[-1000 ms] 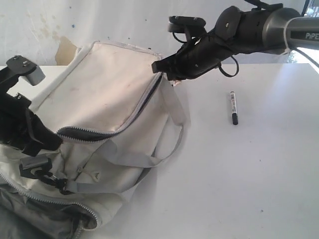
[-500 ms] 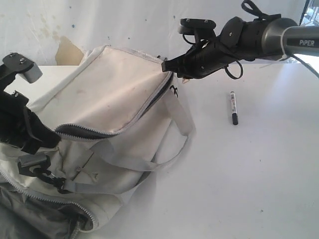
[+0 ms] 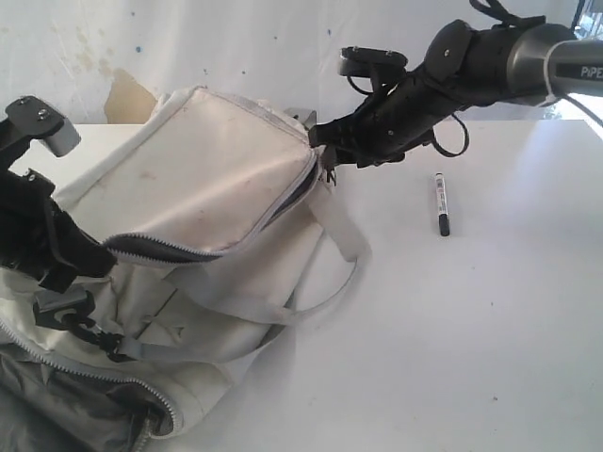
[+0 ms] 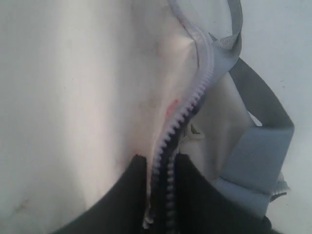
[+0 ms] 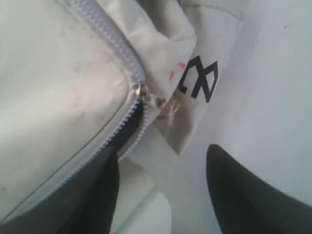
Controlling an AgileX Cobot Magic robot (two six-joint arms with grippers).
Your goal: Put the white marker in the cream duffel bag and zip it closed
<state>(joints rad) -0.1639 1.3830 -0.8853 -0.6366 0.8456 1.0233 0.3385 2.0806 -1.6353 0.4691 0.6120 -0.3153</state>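
- Right wrist view: right pincer (image 5: 162, 148) has its jaws wide apart and holds nothing. The corner of the large soft cream fabric duffel bag (image 5: 58, 73) lies between and just beyond the two dark fingers.
- The small metal zipper slider (image 5: 141, 90) sits at that corner, just beside one finger. The grey zipper track (image 5: 105, 27) runs away from it along the bag's edge. A black angular logo (image 5: 197, 80) is printed on the flap next to it.
- Left wrist view: left pincer (image 4: 161, 158) flanks the toothed zipper edge at the bag's other end, with the jaws close either side. Cannot tell whether they pinch the edge or only bracket it.
- Exterior view: a dark gap shows along the zipper line, so the mouth looks at least partly unzipped. A grey webbing strap (image 3: 344, 226) loops down the bag's side onto the white table (image 3: 471, 358).
- The slim white marker with black ends (image 3: 441, 202) lies flat on the table, well apart from the bag and near the right arm, untouched.
- Judgement: the opening step looks about done and the pick-up has not begun.
- Next: move the right pincer over the marker, lower it across the barrel and close. The left should keep the mouth spread so the marker drops in. Zipping follows.
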